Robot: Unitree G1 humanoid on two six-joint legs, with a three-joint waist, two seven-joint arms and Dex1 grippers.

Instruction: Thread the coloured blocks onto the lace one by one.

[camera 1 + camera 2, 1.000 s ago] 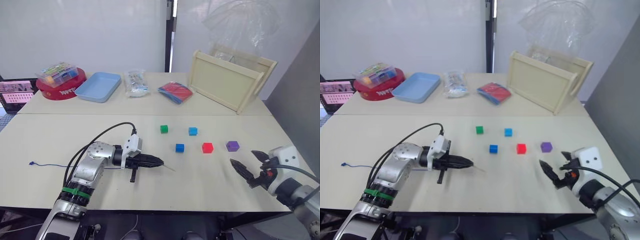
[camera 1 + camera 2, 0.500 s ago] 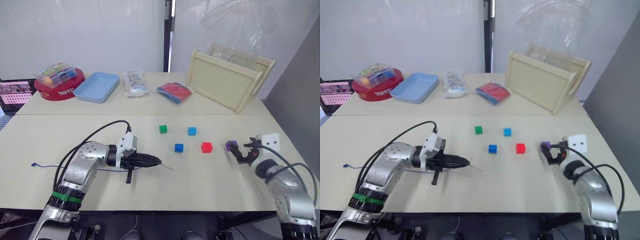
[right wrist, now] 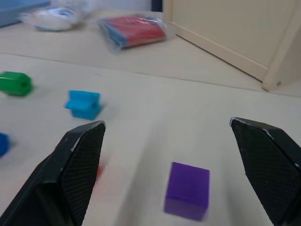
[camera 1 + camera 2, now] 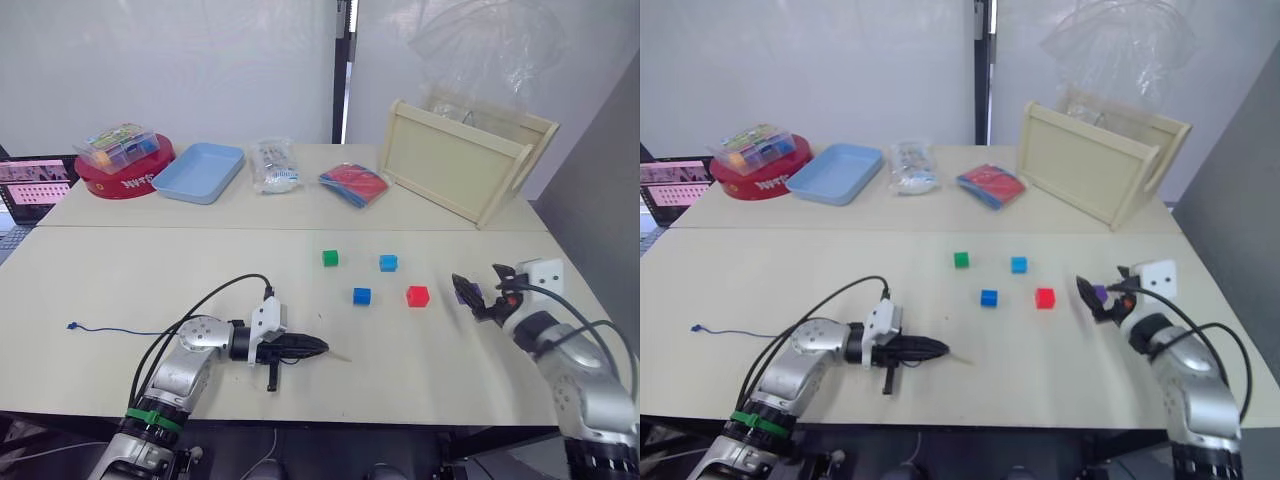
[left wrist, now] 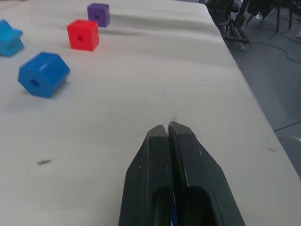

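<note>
Head views: the left hand (image 4: 318, 347) lies low on the pale counter (image 4: 120, 280), its 2 black fingers pressed together and pointing toward the robot's right. The pale stiff tip of the lace (image 4: 115, 331) pokes out just past the fingertips, and the thin blue cord runs back along the counter to a small knot at the robot's far left. The right hand (image 4: 482, 293) has its fingers spread, with the purple block (image 4: 1098, 293) on the counter between them. The red block (image 4: 417, 296) sits near it, the darker blue block (image 4: 362, 296) is beside the red one, and the green block (image 4: 330, 258) and light blue block (image 4: 388, 263) lie a little farther back. All 5 blocks are loose on the counter, none on the lace. Along the far edge are a red round tin (image 4: 120, 178) with a clear box of mixed pieces (image 4: 116, 146) on top, a blue tray (image 4: 200, 172), a clear bag (image 4: 272, 166), a red and blue packet (image 4: 352, 184) and a wooden frame (image 4: 462, 158).

Left wrist view: the fingers are clenched, a sliver of blue cord showing between them. Ahead lie the darker blue, light blue, red and purple blocks, each with a hole in its face.

Right wrist view: the fingers stand wide apart and the purple block rests on the counter between them, touched by neither.
</note>
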